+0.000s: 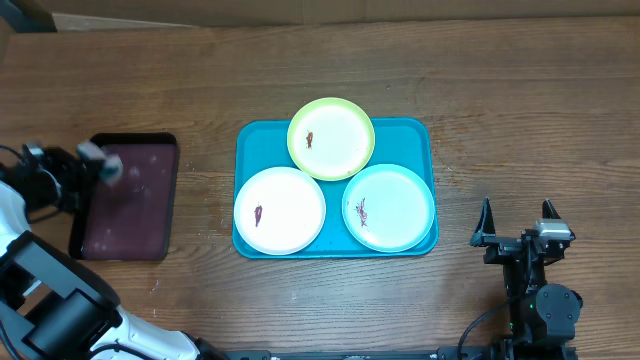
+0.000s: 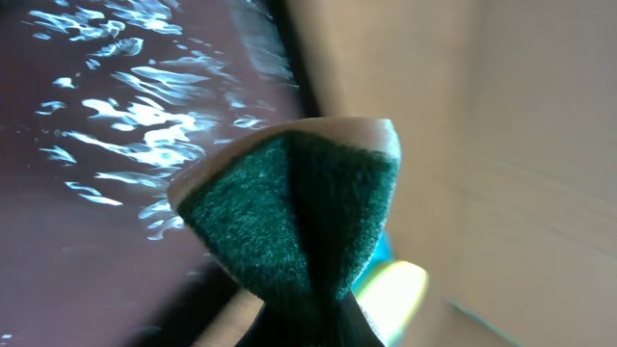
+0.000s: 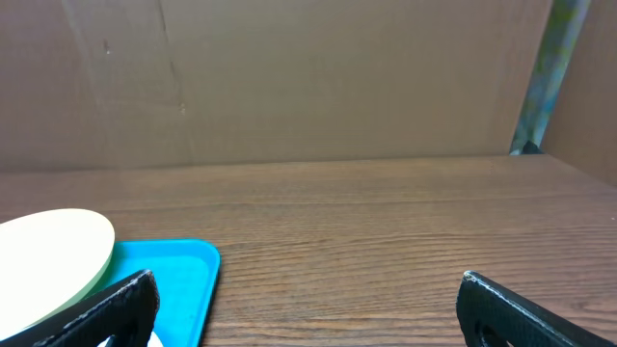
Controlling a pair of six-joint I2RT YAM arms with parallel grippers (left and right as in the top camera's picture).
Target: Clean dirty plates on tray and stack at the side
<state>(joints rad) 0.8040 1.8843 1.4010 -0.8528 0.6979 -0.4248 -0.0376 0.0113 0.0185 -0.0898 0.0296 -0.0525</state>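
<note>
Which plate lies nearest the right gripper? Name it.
The aqua-rimmed plate, in the tray's right end; the white-rimmed plate and lime-green plate sit farther away.

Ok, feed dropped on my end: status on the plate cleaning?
Left gripper shut on sponge, over the maroon tray. Right gripper open, beside the blue tray. Three plates smeared, none stacked. Nothing blocking them.

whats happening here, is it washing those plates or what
Not washing yet. The left tool is shut on a green scrub sponge over the edge of the dark maroon tray, off to the left. The lime-green plate, white plate and aqua plate sit on the turquoise tray, each with a dark red smear. The right tool is open, apart from them on the right.
</note>
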